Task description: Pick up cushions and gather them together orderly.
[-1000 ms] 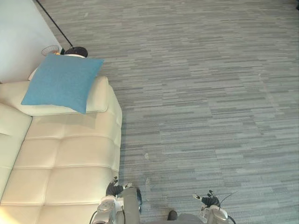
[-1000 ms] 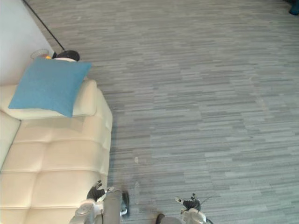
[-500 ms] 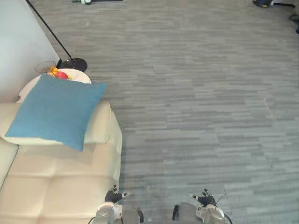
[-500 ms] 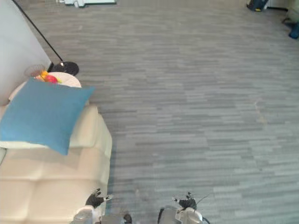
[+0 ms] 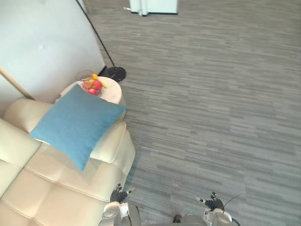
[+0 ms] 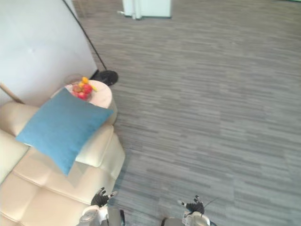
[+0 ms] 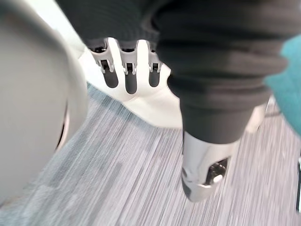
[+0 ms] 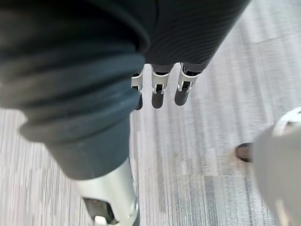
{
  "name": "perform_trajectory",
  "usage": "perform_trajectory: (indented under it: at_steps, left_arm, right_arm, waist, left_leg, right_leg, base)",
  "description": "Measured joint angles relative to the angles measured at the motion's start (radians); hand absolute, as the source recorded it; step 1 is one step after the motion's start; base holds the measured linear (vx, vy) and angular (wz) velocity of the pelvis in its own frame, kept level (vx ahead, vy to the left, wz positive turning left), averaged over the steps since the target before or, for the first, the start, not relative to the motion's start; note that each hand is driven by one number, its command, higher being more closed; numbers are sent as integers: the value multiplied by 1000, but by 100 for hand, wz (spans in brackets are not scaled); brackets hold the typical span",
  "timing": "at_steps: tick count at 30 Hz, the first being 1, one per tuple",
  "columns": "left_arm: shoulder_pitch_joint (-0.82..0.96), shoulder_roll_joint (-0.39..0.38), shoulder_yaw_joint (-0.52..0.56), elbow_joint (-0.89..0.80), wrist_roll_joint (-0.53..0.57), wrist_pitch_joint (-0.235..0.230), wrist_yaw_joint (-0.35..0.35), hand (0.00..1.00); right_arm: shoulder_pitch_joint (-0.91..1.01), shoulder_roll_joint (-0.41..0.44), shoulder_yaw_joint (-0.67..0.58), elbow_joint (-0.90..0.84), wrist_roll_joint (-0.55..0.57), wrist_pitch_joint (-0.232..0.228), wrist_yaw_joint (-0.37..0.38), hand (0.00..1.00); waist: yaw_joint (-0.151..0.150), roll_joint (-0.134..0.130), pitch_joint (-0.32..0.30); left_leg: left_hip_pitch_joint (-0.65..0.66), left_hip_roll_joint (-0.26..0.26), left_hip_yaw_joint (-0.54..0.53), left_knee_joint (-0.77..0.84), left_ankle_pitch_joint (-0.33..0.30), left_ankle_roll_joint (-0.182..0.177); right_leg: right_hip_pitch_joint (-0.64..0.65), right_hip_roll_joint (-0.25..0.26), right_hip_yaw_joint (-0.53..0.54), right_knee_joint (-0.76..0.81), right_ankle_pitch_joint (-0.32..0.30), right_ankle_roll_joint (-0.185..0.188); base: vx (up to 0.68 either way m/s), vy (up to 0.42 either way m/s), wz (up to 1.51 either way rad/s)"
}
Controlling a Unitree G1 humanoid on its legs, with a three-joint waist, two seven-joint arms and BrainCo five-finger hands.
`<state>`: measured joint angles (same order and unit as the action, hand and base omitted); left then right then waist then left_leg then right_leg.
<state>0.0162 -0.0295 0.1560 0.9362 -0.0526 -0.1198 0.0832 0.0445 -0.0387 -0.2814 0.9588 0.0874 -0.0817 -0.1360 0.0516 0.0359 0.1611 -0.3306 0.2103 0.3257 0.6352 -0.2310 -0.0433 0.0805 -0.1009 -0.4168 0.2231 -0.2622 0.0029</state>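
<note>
Blue cushion [image 5: 77,123] lies tilted across the armrest of the cream sofa [image 5: 51,188], just before the round side table [image 5: 112,90]. Left hand [image 5: 118,194] hangs beside the sofa's front corner, right hand [image 5: 212,202] well clear of the sofa; both have fingers straight and hold nothing.

Left robot hand [image 5: 118,193]: low at the bottom edge of the head view, forearm entering from below. In its wrist view the dark-tipped fingers [image 7: 130,81] hang relaxed in a row and the thumb [image 7: 205,175] stands apart from them. Nothing is held.

Right robot hand [image 5: 214,203]: also at the bottom edge, well apart from the left. Its fingers [image 8: 160,90] are relaxed and side by side, thumb [image 8: 115,200] clear of them, palm empty.

Both wrists sit under dark ribbed covers.
</note>
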Motion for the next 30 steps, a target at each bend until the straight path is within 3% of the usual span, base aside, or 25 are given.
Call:
perform_trajectory:
  at_steps: [2, 3, 4, 7, 9, 10, 12, 16, 18, 20, 21, 22, 23, 25, 26, 28, 30]
  left_arm:
    - [-8, 10, -31, 10, 2, 0, 0, 0]
    - [-6, 13, -53, 18, 2, -1, -1, 0]
    - [-15, 27, -65, 28, 3, -1, -2, 0]
    - [-16, 54, -68, 47, 3, 0, -8, 0]
    - [-15, 56, -78, 59, 4, 3, -8, 0]
    - [-14, 69, -96, 79, 11, 7, -8, 0]
    - [5, 84, -106, 78, 11, 11, -8, 0]
    - [22, 80, -102, 78, 10, 17, -8, 0]
    - [16, 65, -91, 76, 11, 16, -7, 0]
    - [16, 54, -53, 66, 12, 13, -7, 0]
    - [18, 56, -51, 64, 12, 13, -6, 0]
    - [22, 52, -26, 59, 12, 11, -5, 0]
    - [25, 45, -23, 57, 12, 9, -5, 0]
    - [33, 14, -13, 50, 12, 3, -5, 0]
    - [32, 9, -10, 48, 13, 3, -5, 0]
    - [33, -4, 8, 34, 12, 2, -7, 0]
    - [33, -8, 9, 29, 12, 2, -8, 0]
  right_arm:
    - [-3, -1, -32, 3, 0, 0, 0, 0]
    - [-4, -8, -33, 16, 0, 0, -1, 0]
    - [-23, -11, -31, 42, -1, 1, 1, 0]
    - [-31, 3, -28, 51, -9, 2, 8, 0]
    - [-25, 3, -30, 55, -10, 3, 10, 0]
    - [-20, 4, -29, 58, -10, 4, 13, 0]
    - [-22, 1, -26, 56, -10, 3, 17, 0]
    - [-19, -1, -9, 38, -9, -1, 18, 0]
    - [-5, 1, -6, 36, -9, -1, 18, 0]
    - [14, 13, 14, 32, -8, -1, 18, 0]
    - [18, 19, 16, 31, -9, -1, 20, 0]
    - [26, 35, 15, 31, -8, 0, 24, 0]
    - [25, 36, 12, 27, -8, 0, 24, 0]
    - [36, 29, 10, -18, -8, -3, 24, 0]
    - [37, 29, 10, -26, -8, -2, 24, 0]
    - [36, 41, 10, -43, -7, -3, 24, 0]
    - [36, 42, 9, -42, -6, -3, 24, 0]
  waist:
    - [0, -6, 2]
    - [0, 1, -2]
    - [0, -21, -7]
    - [-2, -55, -22]
    - [-7, -59, -26]
    - [-17, -58, -25]
    - [-17, -53, -23]
    - [-22, -31, -18]
    - [-28, -26, -16]
    - [-33, -44, -19]
    - [-33, -52, -23]
    - [-30, -74, -32]
    - [-28, -68, -37]
    - [-26, -23, -47]
    - [-26, -18, -45]
    - [-27, -17, -44]
    - [-26, -21, -42]
  left_leg:
    - [7, -28, 115, -182, 61, 19]
    - [26, -47, 170, -285, 144, 49]
    - [26, -74, 163, -266, 144, 113]
    - [51, -124, 152, -258, 80, 122]
    - [105, -159, 108, -256, 34, 129]
    - [160, -183, 62, -292, 30, 129]
    - [238, -193, 28, -348, 30, 128]
    - [328, -192, -83, -407, 33, 123]
    - [337, -189, -154, -409, 31, 110]
    - [330, -194, -259, -378, 0, 50]
    - [326, -202, -273, -363, -13, 39]
    - [319, -208, -321, -319, -49, 15]
    - [314, -194, -329, -307, -52, 6]
    - [295, -132, -336, -285, -60, -26]
    - [293, -122, -327, -284, -56, -32]
    - [275, -64, -217, -274, -33, -62]
    - [276, -37, -133, -272, -25, -60]
  right_leg:
    - [42, -14, -50, -22, -5, 21]
    - [64, -11, -56, -29, -10, 40]
    - [83, -34, -43, -28, -25, 68]
    - [66, -91, 0, 91, -19, 77]
    - [-3, -145, 52, 357, 26, 95]
    - [-43, -147, 80, 497, 11, 101]
    - [-99, -125, 105, 578, -24, 99]
    - [-252, -53, 196, 467, -64, 76]
    - [-292, -20, 279, 359, -48, 78]
    - [-305, 6, 427, 195, 44, 76]
    - [-303, 1, 442, 175, 65, 72]
    - [-298, -20, 418, 201, 91, 66]
    - [-291, -17, 394, 206, 79, 58]
    - [-265, 4, 295, 194, 54, 28]
    - [-256, 7, 280, 188, 53, 25]
    - [-215, 13, 198, 155, 45, 12]
    - [-185, 10, 153, 136, 45, 11]
  base:
    - [342, 53, 85]
    - [405, 131, 56]
    - [481, 151, 48]
    - [452, 180, 37]
    - [435, 149, 71]
    - [432, 90, 82]
    - [344, 13, 61]
    - [309, -69, 78]
    - [220, -167, 131]
    - [185, -264, 142]
    - [216, -427, 124]
    - [178, -369, 90]
    - [251, -408, 105]
    - [176, -237, 89]
    - [152, -235, 88]
    - [135, -247, 89]
    - [79, -127, 76]
